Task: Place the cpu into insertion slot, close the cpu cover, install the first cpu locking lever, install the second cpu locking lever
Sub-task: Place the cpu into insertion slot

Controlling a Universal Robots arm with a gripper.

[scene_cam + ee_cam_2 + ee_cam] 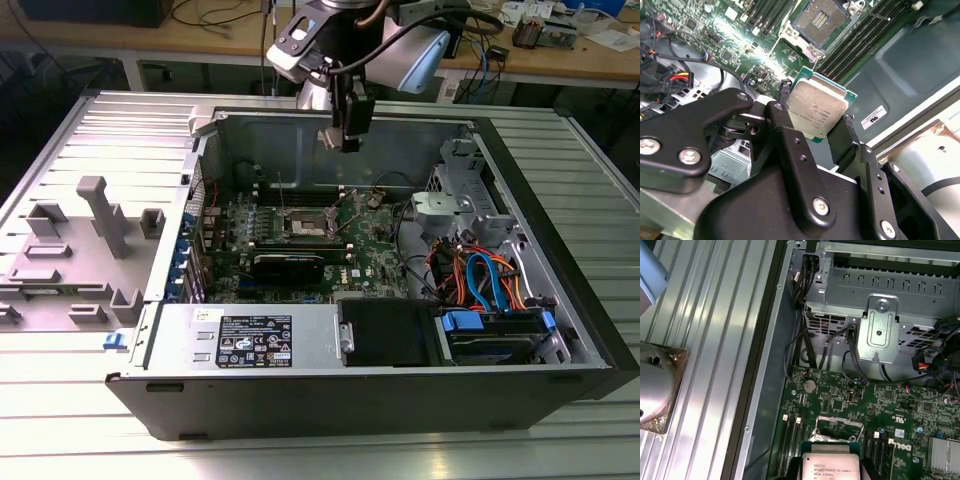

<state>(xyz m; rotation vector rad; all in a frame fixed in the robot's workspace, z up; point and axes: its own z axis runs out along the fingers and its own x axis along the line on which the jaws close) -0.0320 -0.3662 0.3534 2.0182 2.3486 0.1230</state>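
My gripper (347, 138) hangs high over the open computer case, above the green motherboard (365, 250). In the second wrist view its black fingers (782, 107) are shut on the cpu (817, 110), a small square chip with a dull silver top and a green edge. The cpu (832, 469) also shows in the first wrist view. Below it lies the insertion slot (821, 17), its dark centre uncovered inside a silver rim; in the exterior view the slot (308, 228) sits mid-board. A thin metal locking lever (876, 15) stands up beside the slot. I cannot make out the cpu cover's position.
Black memory slots (860, 42) flank the socket. A metal drive cage (880, 295) and bundled cables (485, 275) fill the case toward the exterior view's right. A silver power supply (385, 335) sits at the front. A grey plastic fixture with upright pegs lies at the exterior view's left.
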